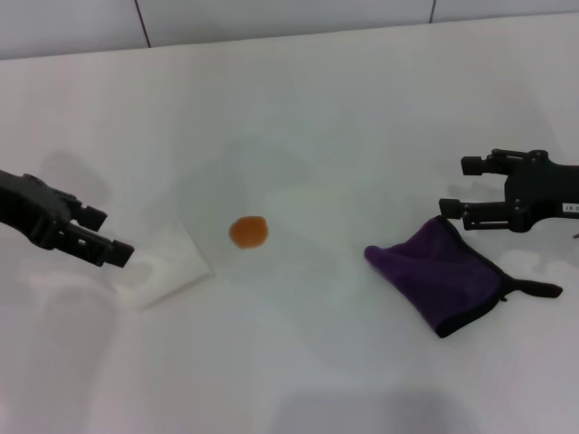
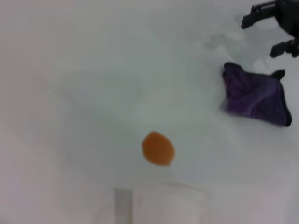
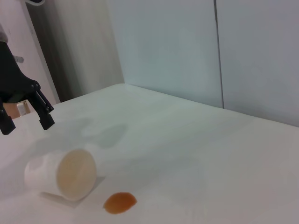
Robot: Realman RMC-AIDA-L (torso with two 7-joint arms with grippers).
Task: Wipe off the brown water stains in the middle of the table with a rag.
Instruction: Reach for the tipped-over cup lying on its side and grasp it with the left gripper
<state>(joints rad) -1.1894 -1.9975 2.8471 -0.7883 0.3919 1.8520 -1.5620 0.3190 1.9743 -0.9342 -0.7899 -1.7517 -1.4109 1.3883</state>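
My right gripper [image 1: 455,188] is spread wide, empty, just behind the rag [image 1: 441,272]. I should move over the rag, drop down and pinch its fat middle before heading to the brown stain [image 1: 248,231].

The brown water stains [image 1: 248,232] are found near the middle of the table [image 1: 298,108]. A cup [image 1: 172,264], tipped on its side, is set just to their left. The rag [image 1: 441,274] is laid well to the right, just beside the right gripper [image 1: 455,190]. The left gripper [image 1: 107,237] is held left of the cup.
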